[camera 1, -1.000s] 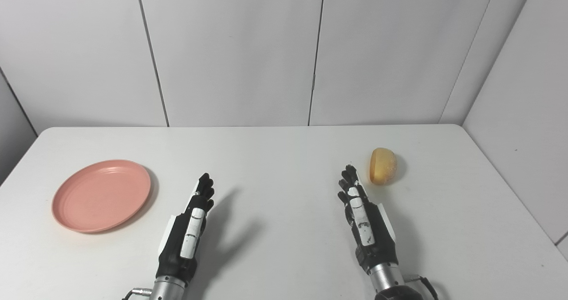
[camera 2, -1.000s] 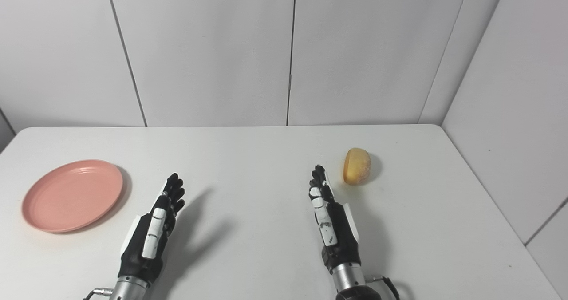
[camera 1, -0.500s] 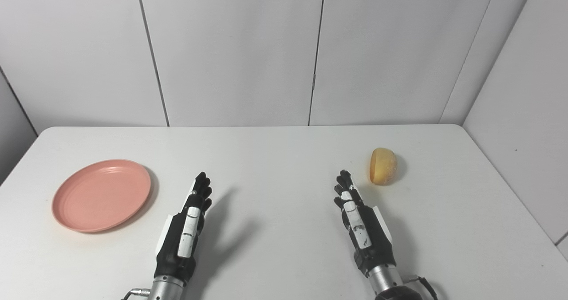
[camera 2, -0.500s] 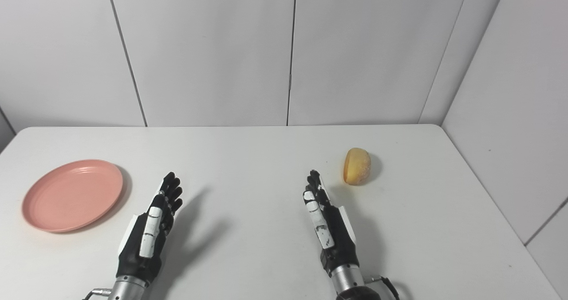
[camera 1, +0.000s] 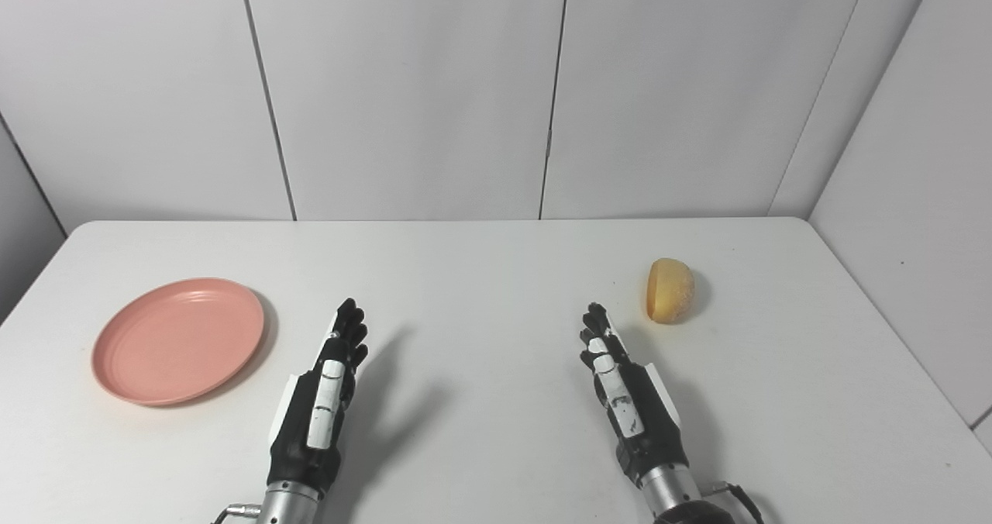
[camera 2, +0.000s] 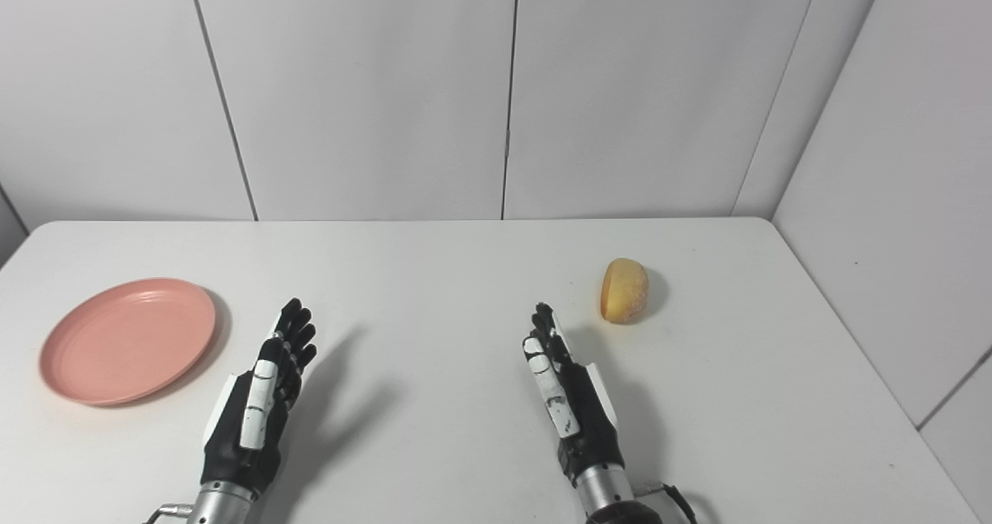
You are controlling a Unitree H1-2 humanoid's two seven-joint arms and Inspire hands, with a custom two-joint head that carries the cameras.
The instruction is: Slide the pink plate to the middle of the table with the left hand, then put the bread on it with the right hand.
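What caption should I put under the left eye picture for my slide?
Both robot hands, left hand and right hand, open between pink plate and bread.

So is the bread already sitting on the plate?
No, the bread lies on the bare table at the right, while the plate sits far off at the left with nothing on it.

**Matt white surface, plastic plate, crusty bread**

The surface [camera 1: 496,276] looks smooth and matt white. Left of the left robot hand [camera 1: 318,408], the pink plate [camera 1: 178,341] appears smooth plastic with faint sheen. Beyond the right robot hand [camera 1: 632,404], the bread [camera 1: 669,301] shows a rough golden crust. Both hands wear black-and-white casing over bare metal wrists.
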